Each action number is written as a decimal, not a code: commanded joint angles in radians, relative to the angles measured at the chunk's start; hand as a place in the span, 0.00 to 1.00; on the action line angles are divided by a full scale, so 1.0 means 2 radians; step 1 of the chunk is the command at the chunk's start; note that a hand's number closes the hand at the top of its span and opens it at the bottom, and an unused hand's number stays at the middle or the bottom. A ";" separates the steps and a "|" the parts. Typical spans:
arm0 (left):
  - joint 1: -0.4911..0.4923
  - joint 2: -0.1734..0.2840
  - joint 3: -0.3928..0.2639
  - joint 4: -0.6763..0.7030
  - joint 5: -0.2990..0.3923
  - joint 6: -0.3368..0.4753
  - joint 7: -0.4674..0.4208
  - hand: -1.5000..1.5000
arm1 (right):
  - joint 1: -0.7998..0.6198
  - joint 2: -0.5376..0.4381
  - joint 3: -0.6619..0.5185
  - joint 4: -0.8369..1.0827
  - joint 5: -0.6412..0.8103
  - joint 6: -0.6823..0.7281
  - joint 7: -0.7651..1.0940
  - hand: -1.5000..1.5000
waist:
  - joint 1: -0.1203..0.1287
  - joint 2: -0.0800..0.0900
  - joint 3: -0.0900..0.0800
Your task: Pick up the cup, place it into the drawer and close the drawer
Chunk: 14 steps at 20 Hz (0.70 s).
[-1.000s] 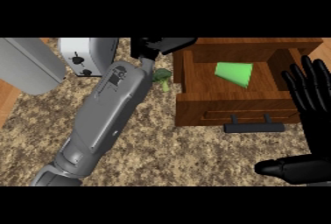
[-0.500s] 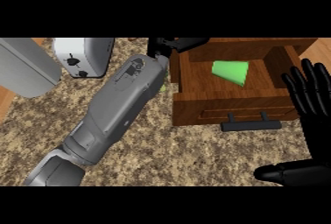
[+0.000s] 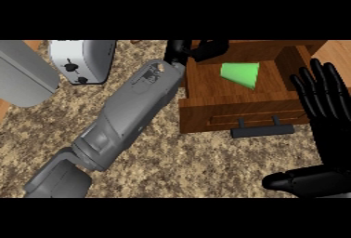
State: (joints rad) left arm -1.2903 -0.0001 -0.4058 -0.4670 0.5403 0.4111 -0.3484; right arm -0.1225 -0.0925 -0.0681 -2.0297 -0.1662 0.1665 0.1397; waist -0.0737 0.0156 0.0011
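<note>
As it lies in the drawer [image 3: 205,95], the cup [image 3: 241,74] seemingly points down-right

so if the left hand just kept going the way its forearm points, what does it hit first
Probably the drawer: the left hand is already over its back left corner, heading up and right. The green cup lies off that line. Height is unclear.
</note>
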 commanded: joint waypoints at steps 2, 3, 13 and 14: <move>-0.013 0.000 -0.050 0.021 0.024 0.013 0.018 1.00 | 0.018 0.003 0.004 0.005 0.003 0.011 -0.023 0.00 | -0.011 0.002 0.000; -0.019 0.000 -0.060 0.021 0.025 0.021 0.022 1.00 | -0.005 -0.001 0.000 0.028 0.002 0.007 -0.014 0.00 | -0.008 0.002 0.000; -0.024 0.000 -0.098 0.031 0.050 0.045 0.011 0.00 | -0.017 0.002 -0.007 0.024 -0.031 0.018 -0.020 0.00 | -0.021 0.006 0.001; -0.020 0.000 -0.098 0.029 0.057 0.030 0.012 0.00 | -0.023 -0.012 -0.014 0.000 -0.043 0.015 0.018 0.00 | -0.019 0.004 0.000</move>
State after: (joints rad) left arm -1.3226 0.0000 -0.5967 -0.4067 0.6163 0.4952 -0.3203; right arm -0.1623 -0.1004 -0.0799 -1.9996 -0.2127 0.1937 0.1297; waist -0.1130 0.0258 0.0019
